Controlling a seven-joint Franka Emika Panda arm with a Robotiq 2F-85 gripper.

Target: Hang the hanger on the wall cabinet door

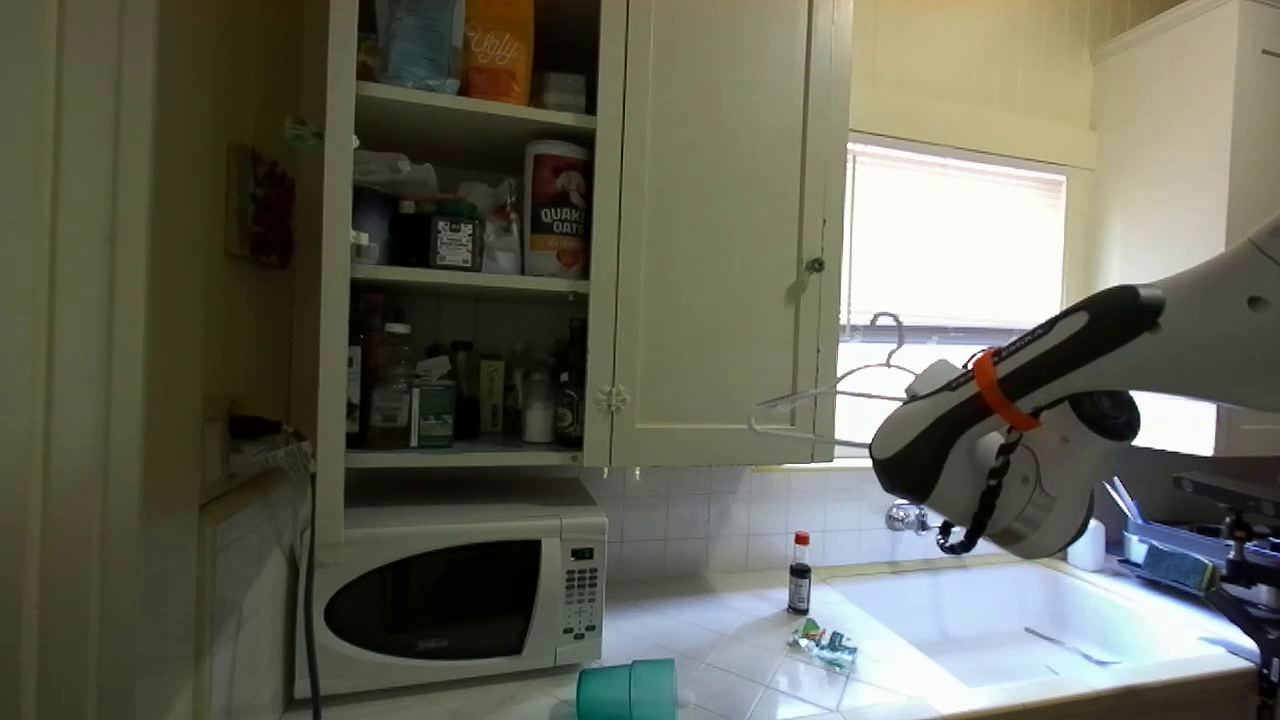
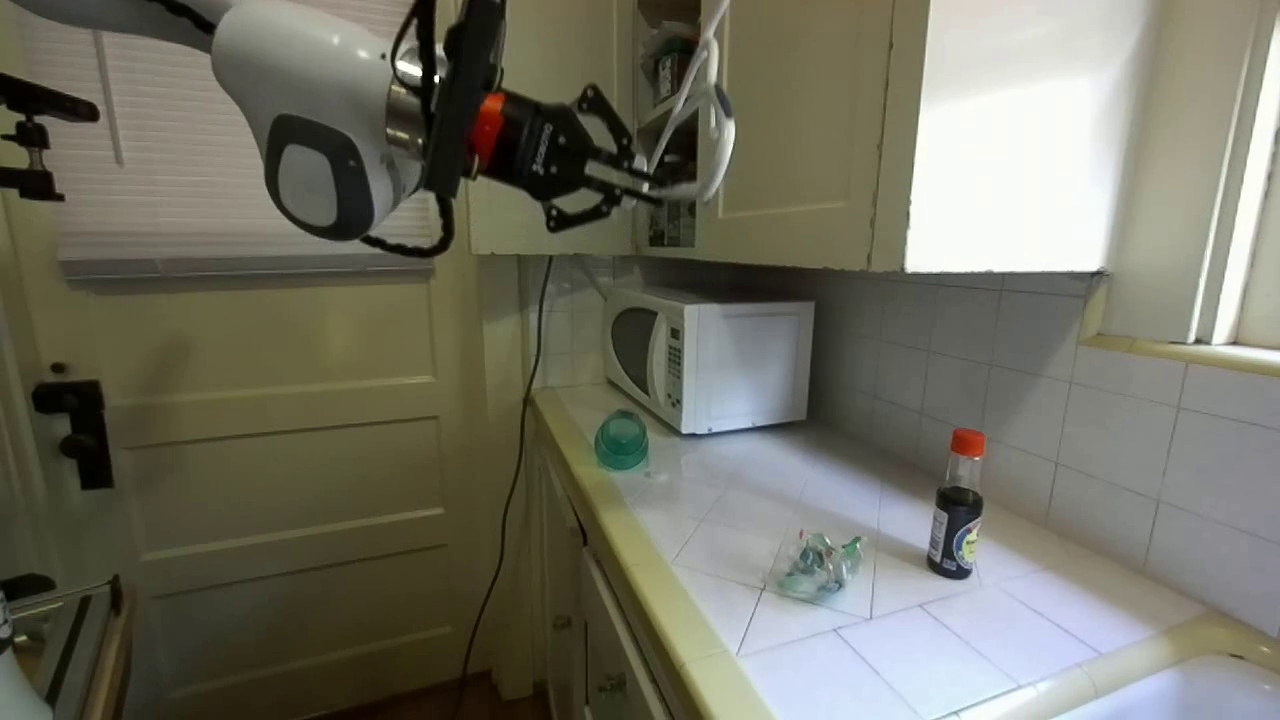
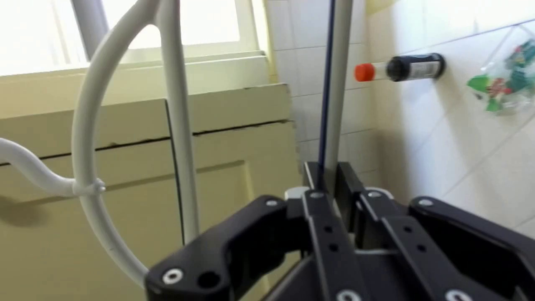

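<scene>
The pale hanger (image 1: 898,338) is held in the air with its hook upward in an exterior view. Its left end overlaps the lower right corner of the cream wall cabinet door (image 1: 715,220), which is closed. The round knob (image 1: 815,265) is above that end. My gripper (image 2: 645,182) is shut on the hanger (image 2: 722,150), in front of the cabinet. In the wrist view the fingers (image 3: 329,173) clamp a white bar of the hanger (image 3: 85,125), and the door (image 3: 223,184) is behind it. I cannot tell whether hanger and door touch. The arm hides part of the hanger.
Open shelves (image 1: 470,280) with food packages are left of the door. Below stand a microwave (image 1: 450,600), a teal cup (image 1: 627,690), a red-capped sauce bottle (image 1: 799,580) and a crumpled packet (image 1: 823,645). A sink (image 1: 1000,600) is under the arm.
</scene>
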